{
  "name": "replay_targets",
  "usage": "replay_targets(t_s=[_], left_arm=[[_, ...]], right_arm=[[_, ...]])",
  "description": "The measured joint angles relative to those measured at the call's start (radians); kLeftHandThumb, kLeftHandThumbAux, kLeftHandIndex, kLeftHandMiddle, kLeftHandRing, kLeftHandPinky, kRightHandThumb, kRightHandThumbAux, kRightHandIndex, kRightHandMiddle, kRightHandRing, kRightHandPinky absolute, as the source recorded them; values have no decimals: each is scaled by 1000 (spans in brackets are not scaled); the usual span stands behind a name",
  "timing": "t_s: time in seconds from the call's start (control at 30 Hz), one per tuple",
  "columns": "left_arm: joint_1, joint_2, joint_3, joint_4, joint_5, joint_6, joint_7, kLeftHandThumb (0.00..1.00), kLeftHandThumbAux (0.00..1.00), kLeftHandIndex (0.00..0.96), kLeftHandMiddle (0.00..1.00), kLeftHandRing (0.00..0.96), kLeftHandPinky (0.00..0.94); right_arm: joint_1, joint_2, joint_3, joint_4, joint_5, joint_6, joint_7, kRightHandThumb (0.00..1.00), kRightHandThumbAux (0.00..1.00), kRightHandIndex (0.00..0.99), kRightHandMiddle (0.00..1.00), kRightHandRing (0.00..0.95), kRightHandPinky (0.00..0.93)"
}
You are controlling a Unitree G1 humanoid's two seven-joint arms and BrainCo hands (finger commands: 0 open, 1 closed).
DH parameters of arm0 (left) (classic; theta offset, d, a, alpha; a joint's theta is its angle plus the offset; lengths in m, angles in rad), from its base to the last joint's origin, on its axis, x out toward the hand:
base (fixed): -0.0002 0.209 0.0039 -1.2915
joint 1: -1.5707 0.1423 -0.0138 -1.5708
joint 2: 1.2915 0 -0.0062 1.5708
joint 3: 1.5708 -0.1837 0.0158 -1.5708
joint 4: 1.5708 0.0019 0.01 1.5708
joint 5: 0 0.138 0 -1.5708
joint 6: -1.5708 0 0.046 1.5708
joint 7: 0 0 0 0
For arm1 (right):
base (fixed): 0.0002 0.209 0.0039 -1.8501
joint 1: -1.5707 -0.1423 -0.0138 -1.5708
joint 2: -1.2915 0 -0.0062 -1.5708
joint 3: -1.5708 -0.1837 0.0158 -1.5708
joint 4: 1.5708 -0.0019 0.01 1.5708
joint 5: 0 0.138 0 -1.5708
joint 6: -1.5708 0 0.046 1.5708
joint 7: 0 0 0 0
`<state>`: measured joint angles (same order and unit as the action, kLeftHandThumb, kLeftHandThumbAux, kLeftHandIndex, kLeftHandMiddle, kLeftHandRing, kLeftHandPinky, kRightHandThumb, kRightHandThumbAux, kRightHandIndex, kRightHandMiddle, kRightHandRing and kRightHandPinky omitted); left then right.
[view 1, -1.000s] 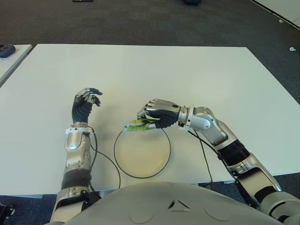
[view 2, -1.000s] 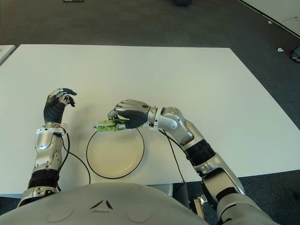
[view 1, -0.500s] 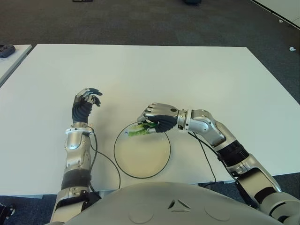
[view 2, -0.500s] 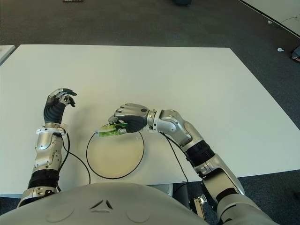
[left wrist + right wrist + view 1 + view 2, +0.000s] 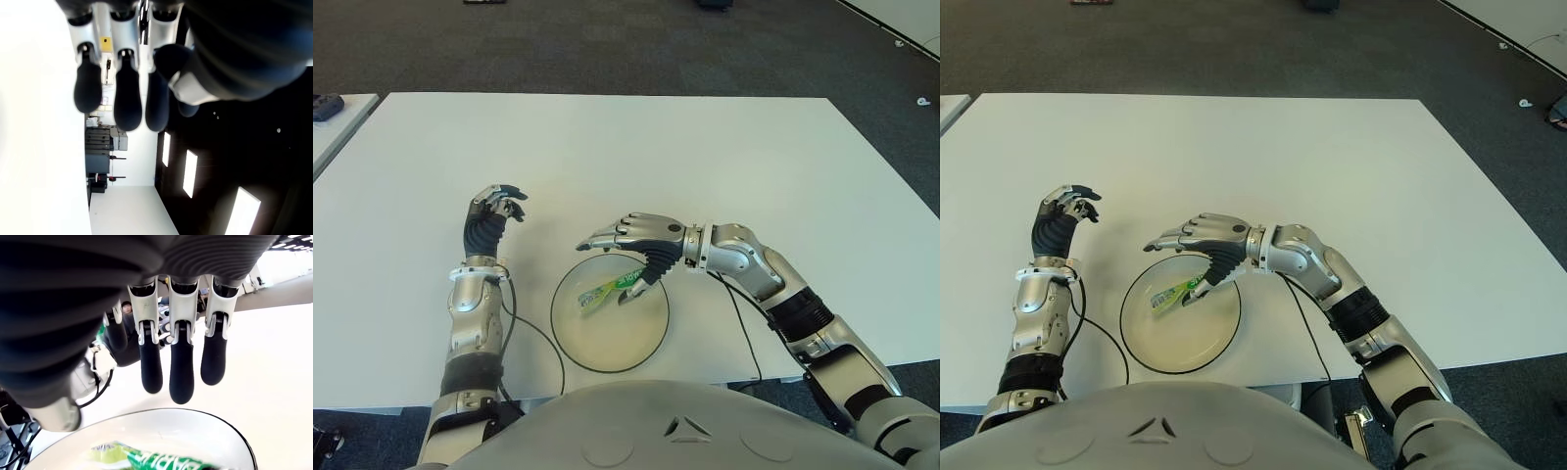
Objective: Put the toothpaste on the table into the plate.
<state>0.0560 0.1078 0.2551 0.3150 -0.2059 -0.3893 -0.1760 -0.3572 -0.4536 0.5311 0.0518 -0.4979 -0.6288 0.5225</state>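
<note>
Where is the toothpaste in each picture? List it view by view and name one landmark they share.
Left eye view: toothpaste lies in the plate, under the open right robot hand.
Right eye view: same spot in the plate, toothpaste left of centre.
Left wrist view: not in it.
Right wrist view: toothpaste in the plate, beyond the fingertips.
Shared landmark: the plate's dark rim.

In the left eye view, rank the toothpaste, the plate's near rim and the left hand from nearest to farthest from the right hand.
1. Toothpaste: just under the spread fingers of the right hand, lying in the plate.
2. Plate's near rim: the edge toward the robot, below the hand.
3. Left hand: off to the robot's left, raised beside the plate, holding nothing.
</note>
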Motion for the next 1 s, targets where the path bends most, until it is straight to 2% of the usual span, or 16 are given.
replay_targets(t_s=[0.23, 0.53, 0.7, 0.77, 1.0], left_arm=[[-1, 0, 2, 2, 0, -9, 0, 837, 674, 431, 487, 629, 618], [-4, 0, 1, 11, 0, -20, 0, 837, 675, 429, 489, 631, 618], [-5, 0, 1, 12, 5, -30, 1, 836, 676, 425, 489, 621, 606], [-5, 0, 0, 10, 12, -27, 7, 835, 676, 421, 492, 616, 599], [-6, 0, -2, 5, 16, -6, 16, 834, 677, 412, 506, 627, 627]], right_arm=[[-13, 3, 1, 20, 58, -20, 38, 168, 233, 0, 0, 0, 0], [-23, 13, 0, 25, 135, -31, 84, 210, 203, 0, 0, 0, 0], [-55, 34, -11, 25, 192, -24, 107, 208, 215, 0, 0, 0, 0], [-77, 50, -29, 24, 222, 4, 114, 185, 248, 0, 0, 0, 0], [-194, 129, -127, -7, 299, 177, 95, 112, 380, 0, 0, 0, 0]])
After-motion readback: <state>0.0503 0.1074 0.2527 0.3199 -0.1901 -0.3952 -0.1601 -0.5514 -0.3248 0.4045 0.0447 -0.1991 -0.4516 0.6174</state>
